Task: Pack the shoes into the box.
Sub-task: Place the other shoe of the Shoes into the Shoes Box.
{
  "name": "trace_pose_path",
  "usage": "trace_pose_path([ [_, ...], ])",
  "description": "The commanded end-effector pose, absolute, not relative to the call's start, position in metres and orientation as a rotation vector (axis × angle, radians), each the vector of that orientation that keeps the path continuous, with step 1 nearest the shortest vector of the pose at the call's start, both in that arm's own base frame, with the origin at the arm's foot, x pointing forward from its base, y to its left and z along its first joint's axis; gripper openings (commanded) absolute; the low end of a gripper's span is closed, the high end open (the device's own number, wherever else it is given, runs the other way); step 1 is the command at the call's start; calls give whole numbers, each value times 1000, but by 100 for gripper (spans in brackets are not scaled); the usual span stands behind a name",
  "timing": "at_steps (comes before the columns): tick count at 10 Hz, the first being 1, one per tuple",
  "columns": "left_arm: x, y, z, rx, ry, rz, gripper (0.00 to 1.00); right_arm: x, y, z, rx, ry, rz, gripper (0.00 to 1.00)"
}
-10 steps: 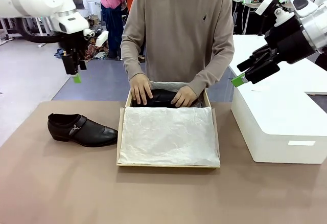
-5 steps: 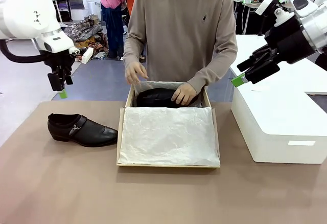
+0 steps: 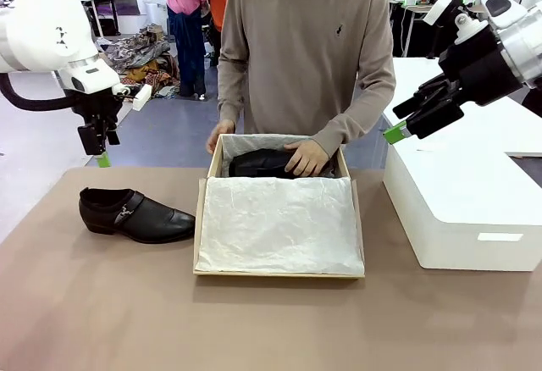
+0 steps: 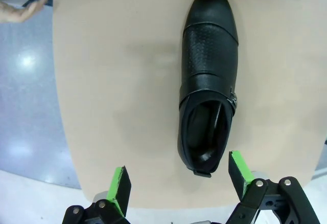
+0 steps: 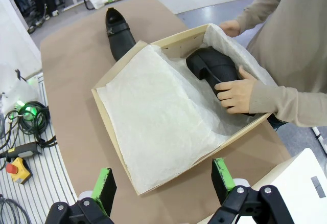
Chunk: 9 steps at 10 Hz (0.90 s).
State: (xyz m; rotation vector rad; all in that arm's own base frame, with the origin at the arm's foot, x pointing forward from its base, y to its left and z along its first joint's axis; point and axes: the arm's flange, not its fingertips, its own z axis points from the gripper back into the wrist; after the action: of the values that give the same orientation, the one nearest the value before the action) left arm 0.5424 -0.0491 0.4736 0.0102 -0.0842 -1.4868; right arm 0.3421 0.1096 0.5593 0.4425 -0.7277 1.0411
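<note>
- Packing state: one black dress shoe [image 3: 258, 163] lies at the far end of the cardboard shoebox [image 3: 200, 227], with a person's hand [image 3: 306, 159] resting on it. The second dress shoe [image 3: 135, 214] lies on its sole near the left edge of the tabletop [image 3: 102, 303]. Its toe points at the shoebox's left wall and stops short of it.
- Left gripper [image 4: 178, 170]: fingers spread wide and empty, hanging above the heel end of the second dress shoe without contact.
- Right gripper [image 5: 162, 179]: fingers spread and empty, raised over the white box [image 3: 457, 210].
- Step judged in hand: the left arm's grasp of the second dress shoe.
- Recommendations: the fingers already span the shoe's width, but the heel sits nearer one finger, so centre before descending. Close across the collar behind the buckle, since glossy leather may slip.
- Hazard: crinkled tissue paper [image 3: 279, 223] covers the near part of the shoebox. Place the shoe only once the person's hand is clear.
</note>
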Motion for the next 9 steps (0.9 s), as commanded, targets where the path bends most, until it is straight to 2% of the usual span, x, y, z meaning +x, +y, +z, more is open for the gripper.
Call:
trace_pose_path([
  [1,540,-50,477,16,-82,-1482,100,345,108,558,468,-750,1062,100],
  [9,557,-28,425,-22,-19,-1485,100,345,108,558,468,-750,1062,100],
])
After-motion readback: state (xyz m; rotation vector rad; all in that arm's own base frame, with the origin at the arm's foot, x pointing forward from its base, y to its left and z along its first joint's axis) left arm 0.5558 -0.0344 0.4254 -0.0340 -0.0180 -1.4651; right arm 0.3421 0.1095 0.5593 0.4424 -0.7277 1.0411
